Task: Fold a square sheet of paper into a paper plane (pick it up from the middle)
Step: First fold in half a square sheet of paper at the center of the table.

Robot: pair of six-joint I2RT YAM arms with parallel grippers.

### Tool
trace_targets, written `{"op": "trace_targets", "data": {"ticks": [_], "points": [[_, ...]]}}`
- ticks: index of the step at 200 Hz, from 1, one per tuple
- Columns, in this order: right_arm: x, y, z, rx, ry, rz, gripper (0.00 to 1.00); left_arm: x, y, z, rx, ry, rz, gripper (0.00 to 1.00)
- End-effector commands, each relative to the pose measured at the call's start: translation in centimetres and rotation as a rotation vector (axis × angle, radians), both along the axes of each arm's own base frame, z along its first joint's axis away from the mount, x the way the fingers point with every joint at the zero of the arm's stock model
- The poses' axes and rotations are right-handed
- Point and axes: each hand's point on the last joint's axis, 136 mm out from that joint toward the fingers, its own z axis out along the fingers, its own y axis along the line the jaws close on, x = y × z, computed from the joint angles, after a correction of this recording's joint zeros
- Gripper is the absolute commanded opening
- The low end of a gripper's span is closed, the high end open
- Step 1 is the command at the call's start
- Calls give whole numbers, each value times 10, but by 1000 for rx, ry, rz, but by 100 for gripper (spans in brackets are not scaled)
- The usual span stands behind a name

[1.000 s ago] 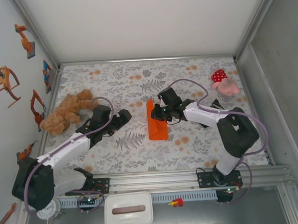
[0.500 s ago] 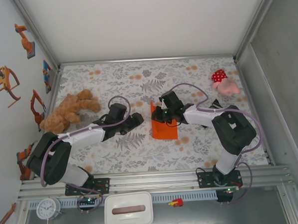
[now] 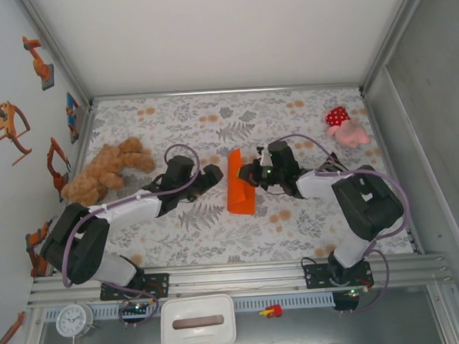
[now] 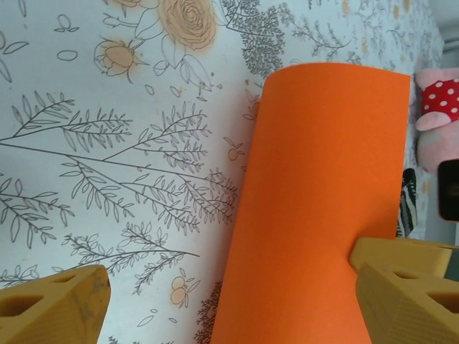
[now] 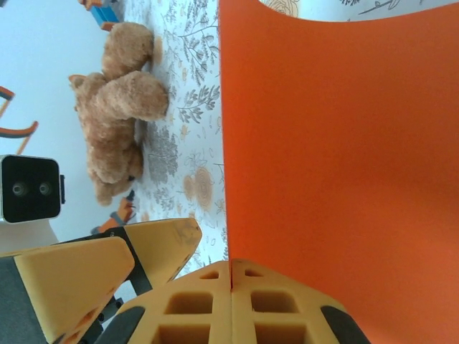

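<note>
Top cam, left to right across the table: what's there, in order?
Teddy bear → left gripper → orange paper → red polka-dot plush. The right gripper overlaps the paper's right edge, so it is left out.

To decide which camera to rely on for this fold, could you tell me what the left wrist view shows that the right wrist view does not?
Left wrist, not right wrist: the polka-dot plush at the right edge, and the left end effector, open, facing the square sheet of paper. Right wrist, not left wrist: the teddy bear lying on the table, and the right end effector shut on the sheet's edge. Both: the orange sheet, curved and lifted off the floral tablecloth.
</note>
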Motion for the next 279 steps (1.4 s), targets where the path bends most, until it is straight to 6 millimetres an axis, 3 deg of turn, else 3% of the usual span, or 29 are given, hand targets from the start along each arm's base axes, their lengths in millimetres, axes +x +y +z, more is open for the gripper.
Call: {"op": "trace_targets", "data": {"ticks": [1,28,105,151,188,252,279], "points": [[2,1,10,107,-25,7,0,-2,-10,0,-36,9,-25,89],[-2,-10,-12,92,7,-15,0,-6,-21,-8,-25,34,-62,89],[-9,-38,-37,74,34,-63,0,-10,-53,-24,19,87,-159,83],[-8,-50,-45,59,47,-88,0,-14,-73,-26,58,98,-238,72],[-6,-54,-50,55,54,-92,0,-13,-78,-37,158,129,-279,64],[-11,-63,-64,-42,99,-95,0,-10,-82,-54,251,167,-317,57],[-11,-68,-58,-102,81,-90,0,-8,-88,-55,237,168,-328,56]]}}
